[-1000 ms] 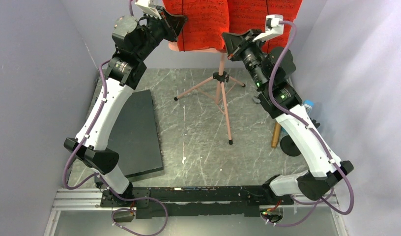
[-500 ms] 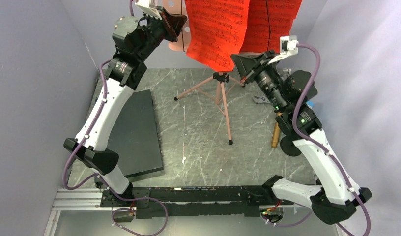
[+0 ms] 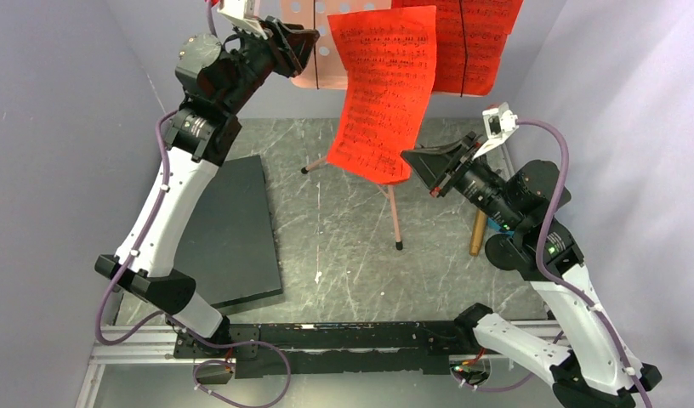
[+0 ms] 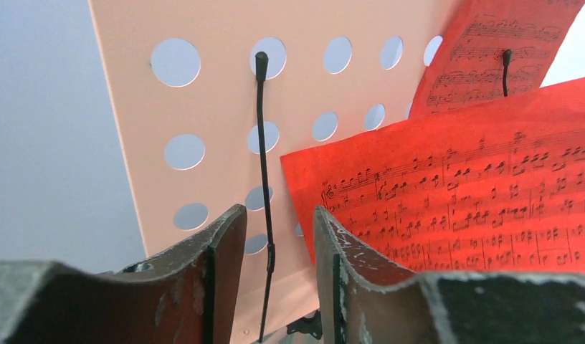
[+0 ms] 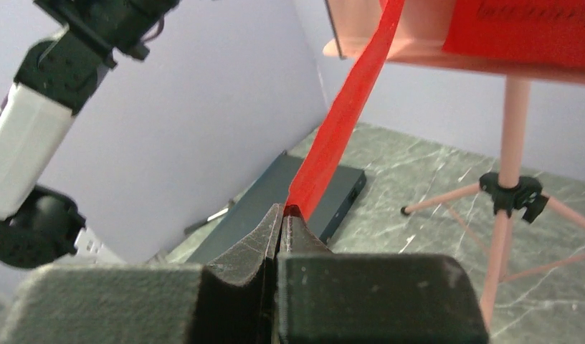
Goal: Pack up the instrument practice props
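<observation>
The pink music stand's perforated desk (image 3: 314, 64) is at the top, on tripod legs (image 3: 394, 214). My left gripper (image 3: 303, 44) is open at the desk's left edge. In its wrist view the fingers (image 4: 221, 240) straddle the desk's thin black page-holder wire (image 4: 262, 143) without touching it. My right gripper (image 3: 414, 163) is shut on the bottom edge of a red sheet-music page (image 3: 383, 93), which hangs tilted in front of the desk. The page (image 5: 347, 107) runs edge-on up from the shut jaws (image 5: 282, 213). Another red page (image 3: 468, 44) stays on the desk. A gold-brown cylinder lies beside my right arm.
A large dark flat slab (image 3: 237, 229) lies on the marble table (image 3: 344, 255) at the left, beside my left arm. Purple-grey walls (image 3: 63, 127) close in on both sides. The tripod hub (image 5: 515, 192) and a leg are near my right gripper.
My left gripper has opened and eased back from the desk. My right gripper has drawn the red page down and toward the front right, off the desk.
</observation>
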Controlling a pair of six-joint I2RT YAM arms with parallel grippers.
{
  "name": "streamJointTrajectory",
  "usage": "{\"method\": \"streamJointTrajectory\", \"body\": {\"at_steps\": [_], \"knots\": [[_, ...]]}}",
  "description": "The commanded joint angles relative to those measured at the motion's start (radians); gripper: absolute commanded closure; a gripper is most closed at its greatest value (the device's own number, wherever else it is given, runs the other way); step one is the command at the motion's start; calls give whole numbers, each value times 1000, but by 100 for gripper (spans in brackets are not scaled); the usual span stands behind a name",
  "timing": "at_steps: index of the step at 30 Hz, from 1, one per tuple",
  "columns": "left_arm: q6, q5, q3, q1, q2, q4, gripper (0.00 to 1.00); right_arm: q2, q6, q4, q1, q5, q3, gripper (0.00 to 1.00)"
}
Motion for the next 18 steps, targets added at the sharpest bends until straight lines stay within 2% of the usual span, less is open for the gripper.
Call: {"method": "streamJointTrajectory", "body": {"at_steps": [1, 10, 18], "knots": [[28, -5, -14, -4, -70, -2, 53, -56, 2, -40, 2, -128, -25, 100], [62, -14, -54, -5, -154, -75, 30, -103, 14, -140, 2, -276, -93, 100], [103, -47, -199, -5, -304, -217, 20, -98, 60, -174, 3, -387, -228, 100]]}}
